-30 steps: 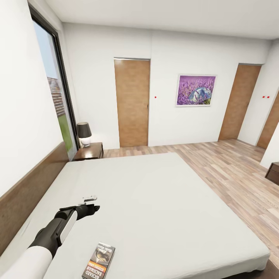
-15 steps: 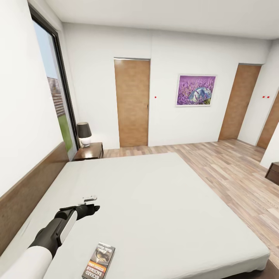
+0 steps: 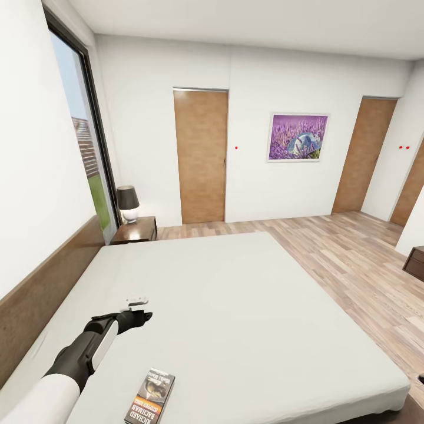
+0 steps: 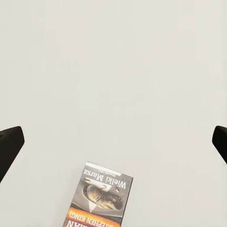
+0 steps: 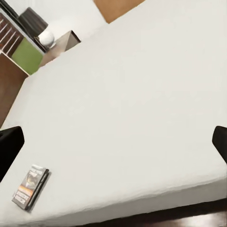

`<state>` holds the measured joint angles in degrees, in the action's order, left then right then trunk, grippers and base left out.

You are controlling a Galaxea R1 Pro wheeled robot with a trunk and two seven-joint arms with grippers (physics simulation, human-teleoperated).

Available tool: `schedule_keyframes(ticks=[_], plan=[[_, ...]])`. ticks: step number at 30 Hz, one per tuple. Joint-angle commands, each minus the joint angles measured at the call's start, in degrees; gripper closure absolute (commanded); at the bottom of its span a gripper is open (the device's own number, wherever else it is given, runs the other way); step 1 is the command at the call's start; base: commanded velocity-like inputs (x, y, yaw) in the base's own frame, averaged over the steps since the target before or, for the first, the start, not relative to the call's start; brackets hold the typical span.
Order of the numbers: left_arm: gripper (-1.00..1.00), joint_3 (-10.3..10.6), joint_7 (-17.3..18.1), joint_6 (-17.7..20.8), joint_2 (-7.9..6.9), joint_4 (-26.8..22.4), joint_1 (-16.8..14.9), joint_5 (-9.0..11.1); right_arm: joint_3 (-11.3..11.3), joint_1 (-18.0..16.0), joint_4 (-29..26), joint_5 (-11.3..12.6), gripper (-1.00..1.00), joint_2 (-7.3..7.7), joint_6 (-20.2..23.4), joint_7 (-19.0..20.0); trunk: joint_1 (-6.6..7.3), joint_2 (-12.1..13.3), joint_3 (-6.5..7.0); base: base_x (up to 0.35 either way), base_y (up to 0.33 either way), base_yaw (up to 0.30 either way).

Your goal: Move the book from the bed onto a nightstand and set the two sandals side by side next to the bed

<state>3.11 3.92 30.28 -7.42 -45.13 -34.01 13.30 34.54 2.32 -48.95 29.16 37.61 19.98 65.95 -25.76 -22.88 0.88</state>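
Left claw (image 3: 140, 311) spread above bed (image 3: 247, 306) | book (image 3: 150, 396) near | wood-plank floor (image 3: 353, 259)

Book (image 3: 151, 396) lies flat on bed (image 3: 247, 306), near its front edge. Nightstand (image 3: 135, 229) w/ lamp (image 3: 128, 203) on top sits at bed's far left corner, by window (image 3: 82, 147).

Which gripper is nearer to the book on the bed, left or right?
Left. The left gripper hovers open over the bed just beyond the book. The right gripper, also open, views it from farther off.
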Motion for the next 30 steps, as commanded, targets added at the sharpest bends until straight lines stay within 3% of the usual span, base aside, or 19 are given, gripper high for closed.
schedule_keyframes(ticks=[1,2,6,7,9,12,13,14,17,19,23,24,27,30], plan=[[-1.00,0.17,-0.04,0.21,-0.05,-0.05,-0.01,0.25,-1.24,0.08,-5.62,-0.05,-1.00,-1.93,2.79,-3.60,-0.02,-0.04,-0.01,0.000,0.000,0.000],[-1.00,0.17,-0.04,0.21,-0.05,-0.05,-0.01,0.25,-1.24,0.08,-5.62,-0.05,-1.00,-1.93,2.79,-3.60,-0.02,-0.04,-0.01,0.000,0.000,0.000],[-1.00,0.23,-0.05,0.16,-0.05,-0.03,-0.01,0.24,-7.14,-0.10,-26.04,-1.84,-1.00,-9.98,11.75,-20.41,-0.02,-0.04,-0.01,0.000,0.000,0.000],[-1.00,0.23,-0.05,0.16,-0.05,-0.03,-0.01,0.24,-7.14,-0.10,-26.04,-1.84,-1.00,-9.98,11.75,-20.41,-0.02,-0.04,-0.01,0.000,0.000,0.000],[-1.00,0.26,-0.05,0.15,-0.05,-0.04,-0.01,0.24,-10.50,-0.51,-31.66,-2.39,-1.00,-13.16,14.75,-27.86,-0.02,-0.04,-0.01,0.000,0.000,0.000],[-1.00,0.29,-0.04,0.14,-0.05,-0.04,-0.01,0.24,-16.17,-2.97,-36.60,-3.20,-1.00,-16.36,17.53,-35.19,-0.02,-0.04,-0.01,0.000,0.000,0.000],[-1.00,0.29,-0.02,0.13,-0.05,-0.04,-0.01,0.24,-18.28,-4.22,-37.63,-3.42,-1.00,-17.18,18.12,-37.20,-0.02,-0.04,-0.01,0.000,0.000,0.000],[-1.00,0.29,-0.02,0.13,-0.05,-0.04,-0.01,0.24,-18.28,-4.22,-37.63,-3.42,-1.00,-17.18,18.12,-37.20,-0.02,-0.04,-0.01,0.000,0.000,0.000],[-1.00,0.30,0.01,0.13,-0.05,-0.04,-0.01,0.28,-25.09,-8.01,-39.61,-3.84,-1.00,-19.70,19.26,-44.15,-0.02,-0.04,-0.01,0.000,0.000,0.000],[-1.00,0.28,0.02,0.13,-0.05,-0.05,-0.01,0.30,-29.79,-10.36,-39.98,-3.99,-1.00,-21.79,19.69,-50.41,-0.02,-0.04,-0.01,0.000,0.000,0.000],[-1.00,0.26,0.01,0.13,-0.05,-0.05,-0.01,0.31,-39.10,-15.77,-39.93,-4.14,-1.00,-26.68,20.12,-66.90,-0.02,-0.04,-0.01,0.000,0.000,0.000],[-1.00,0.26,0.01,0.13,-0.05,-0.05,-0.01,0.31,-39.10,-15.77,-39.93,-4.14,-1.00,-26.68,20.12,-66.90,-0.02,-0.04,-0.01,0.000,0.000,0.000],[-1.00,0.24,0.02,0.13,-0.05,-0.05,-0.01,0.32,-45.74,-19.19,-39.40,-4.17,-1.00,-29.97,20.05,-78.92,-0.02,-0.04,-0.01,0.000,0.000,0.000],[-1.00,0.23,0.07,0.17,-0.05,-0.05,-0.01,0.32,-50.11,-21.40,-38.07,-4.17,-1.00,-32.03,19.46,-87.22,-0.02,-0.04,-0.01,0.000,0.000,0.000]])
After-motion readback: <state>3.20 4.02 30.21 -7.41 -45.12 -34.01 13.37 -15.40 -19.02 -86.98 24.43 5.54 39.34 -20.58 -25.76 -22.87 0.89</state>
